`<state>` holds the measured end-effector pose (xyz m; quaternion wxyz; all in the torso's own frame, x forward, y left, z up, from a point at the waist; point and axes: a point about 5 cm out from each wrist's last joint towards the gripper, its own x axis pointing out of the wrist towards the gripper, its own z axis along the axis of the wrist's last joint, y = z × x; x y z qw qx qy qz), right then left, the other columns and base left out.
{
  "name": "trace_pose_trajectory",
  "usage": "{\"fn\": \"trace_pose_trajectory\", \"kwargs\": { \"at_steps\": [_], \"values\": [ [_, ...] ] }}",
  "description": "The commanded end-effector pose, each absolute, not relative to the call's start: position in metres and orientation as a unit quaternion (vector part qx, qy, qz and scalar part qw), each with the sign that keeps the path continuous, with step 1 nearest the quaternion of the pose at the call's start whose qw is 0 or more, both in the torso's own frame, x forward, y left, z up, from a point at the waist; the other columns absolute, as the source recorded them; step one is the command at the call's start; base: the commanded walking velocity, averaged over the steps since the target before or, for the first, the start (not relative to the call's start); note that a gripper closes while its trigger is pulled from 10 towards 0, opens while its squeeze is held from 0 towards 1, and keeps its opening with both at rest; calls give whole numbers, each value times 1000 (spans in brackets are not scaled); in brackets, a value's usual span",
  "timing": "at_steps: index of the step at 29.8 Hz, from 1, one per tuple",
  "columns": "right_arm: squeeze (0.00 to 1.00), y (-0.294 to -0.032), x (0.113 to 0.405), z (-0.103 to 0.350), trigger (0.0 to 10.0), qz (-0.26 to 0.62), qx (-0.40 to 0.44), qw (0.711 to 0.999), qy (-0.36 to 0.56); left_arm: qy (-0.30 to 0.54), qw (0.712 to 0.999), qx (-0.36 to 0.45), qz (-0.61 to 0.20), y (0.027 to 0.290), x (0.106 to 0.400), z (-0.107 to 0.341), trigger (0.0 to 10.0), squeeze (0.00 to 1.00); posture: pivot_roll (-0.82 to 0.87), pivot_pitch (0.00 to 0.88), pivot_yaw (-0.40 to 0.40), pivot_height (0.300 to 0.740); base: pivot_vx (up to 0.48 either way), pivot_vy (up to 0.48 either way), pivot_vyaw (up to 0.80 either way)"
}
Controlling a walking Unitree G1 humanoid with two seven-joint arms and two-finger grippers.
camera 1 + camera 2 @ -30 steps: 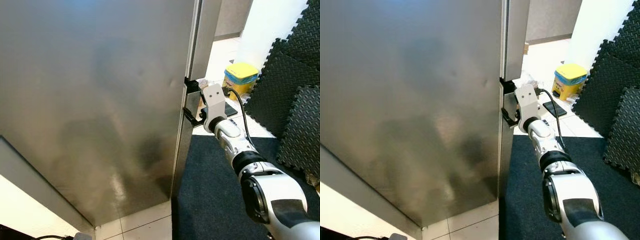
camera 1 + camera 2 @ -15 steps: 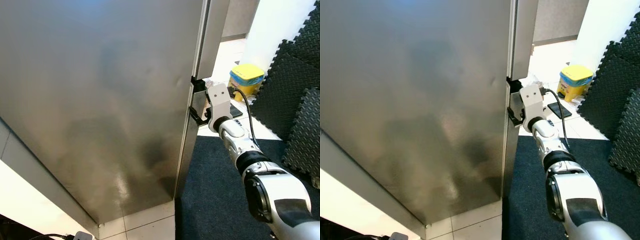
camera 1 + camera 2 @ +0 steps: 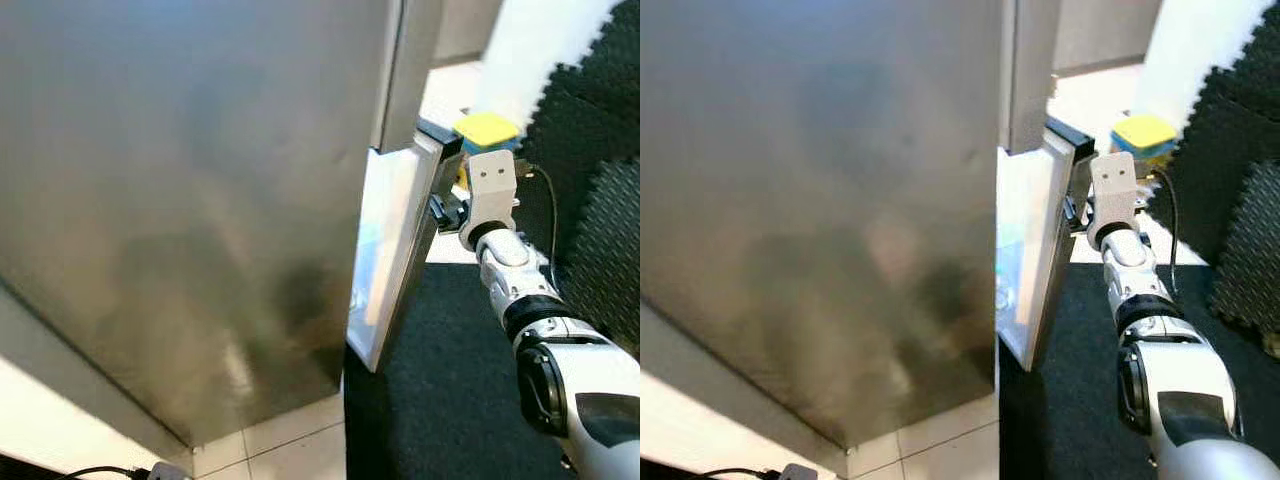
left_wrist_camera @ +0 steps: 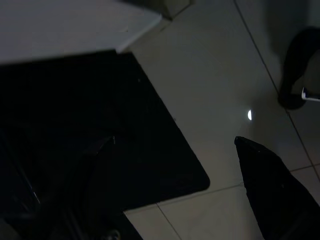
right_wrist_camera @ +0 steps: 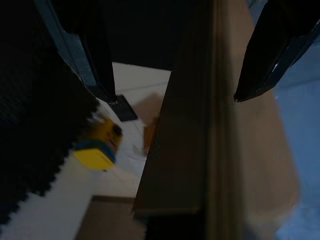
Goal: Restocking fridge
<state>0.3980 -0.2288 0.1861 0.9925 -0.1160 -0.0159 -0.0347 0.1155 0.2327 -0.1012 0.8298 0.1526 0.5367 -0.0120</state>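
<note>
The fridge (image 3: 180,200) is a tall stainless-steel block taking up the left of the head views. Its lower door (image 3: 390,250) stands ajar, with the white inner face and a strip of the lit interior showing. My right gripper (image 3: 440,210) is at the door's free edge near its top corner. In the right wrist view the two black fingers (image 5: 265,55) straddle the door's edge (image 5: 180,150), without clamping it. My left gripper (image 4: 185,190) hangs idle above the floor, open with nothing between its fingers.
A dark carpet (image 3: 450,400) lies in front of the door. Black foam mats (image 3: 590,150) lean against the wall at the right. A yellow-lidded bin (image 3: 487,128) stands on pale tiles behind the door. A cable (image 3: 100,470) shows at my left wrist.
The lower fridge door has swung from shut to partly open, pulled out by my right gripper, which moved right. The camera shifted slightly.
</note>
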Motion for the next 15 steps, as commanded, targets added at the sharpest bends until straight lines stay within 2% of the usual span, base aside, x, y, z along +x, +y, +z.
{"fn": "trace_pose_trajectory", "kwargs": {
  "at_steps": [1,4,15],
  "values": [
    [0,-231,398,186,10000,-47,-112,993,-15,550,820,158,-12,237,106,-103,10000,0,74,96,28,740,0,0,0],
    [0,-242,392,175,10000,-79,-114,990,2,550,820,157,-14,235,106,-103,10000,0,74,92,26,740,0,0,0],
    [0,-262,368,129,10000,-113,-116,985,65,547,822,157,-13,234,110,-103,10000,0,74,80,28,740,0,0,0]
  ]
}}
